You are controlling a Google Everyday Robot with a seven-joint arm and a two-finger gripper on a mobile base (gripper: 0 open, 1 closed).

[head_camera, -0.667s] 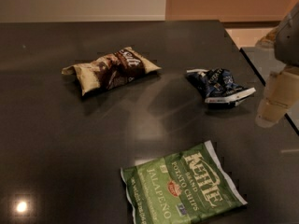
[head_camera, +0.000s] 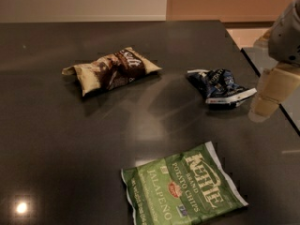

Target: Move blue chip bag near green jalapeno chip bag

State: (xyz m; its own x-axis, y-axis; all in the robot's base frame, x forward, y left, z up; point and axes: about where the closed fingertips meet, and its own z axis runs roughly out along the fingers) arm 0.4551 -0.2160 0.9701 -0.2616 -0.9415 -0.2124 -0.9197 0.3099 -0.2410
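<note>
The blue chip bag (head_camera: 219,85), small, dark navy and crumpled, lies on the dark table (head_camera: 70,139) at the right. The green jalapeno chip bag (head_camera: 183,186) lies flat near the front edge, below and to the left of the blue bag, with a clear gap between them. My gripper (head_camera: 270,95), pale cream, hangs at the right edge of the view. It is just right of the blue bag, close to its corner, and holds nothing that I can see.
A brown-and-tan chip bag (head_camera: 110,69) lies at the middle left of the table. The table's right edge (head_camera: 262,78) runs just past the blue bag, with a lower grey surface beyond it. A pale wall stands behind.
</note>
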